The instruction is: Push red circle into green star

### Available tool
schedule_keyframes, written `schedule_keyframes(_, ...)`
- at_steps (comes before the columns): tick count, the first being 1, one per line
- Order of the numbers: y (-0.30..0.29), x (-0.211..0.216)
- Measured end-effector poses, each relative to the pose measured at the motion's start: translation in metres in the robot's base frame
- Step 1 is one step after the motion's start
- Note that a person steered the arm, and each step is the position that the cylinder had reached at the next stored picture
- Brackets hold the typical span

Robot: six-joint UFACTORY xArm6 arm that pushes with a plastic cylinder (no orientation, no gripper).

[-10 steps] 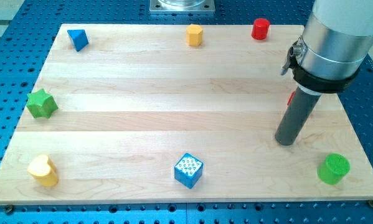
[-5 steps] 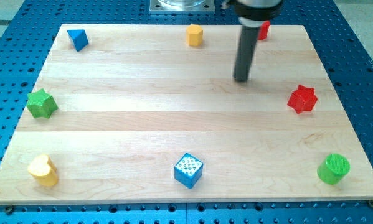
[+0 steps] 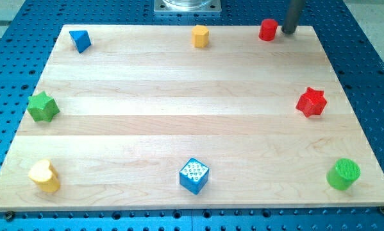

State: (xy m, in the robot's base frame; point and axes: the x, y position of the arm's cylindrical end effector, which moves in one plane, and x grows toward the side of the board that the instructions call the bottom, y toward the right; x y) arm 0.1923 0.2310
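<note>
My tip [image 3: 289, 31] now up top, just right of upright red circle [image 3: 268, 30]; no hand on rig.

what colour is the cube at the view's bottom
Blue, with a white dotted top face: the cube, seen in the camera view.

No readable text, labels, brands or numbers anywhere; blue cube [image 3: 194, 175] carried pattern of small pale dots on top face (too small to read as any sign)
</note>
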Motion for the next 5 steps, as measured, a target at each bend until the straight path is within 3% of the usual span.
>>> schedule_keyframes(1,-0.057,0.014)
schedule_keyframes(3,-0.189,0.137)
schedule_keyframes(5,-0.174,0.184)
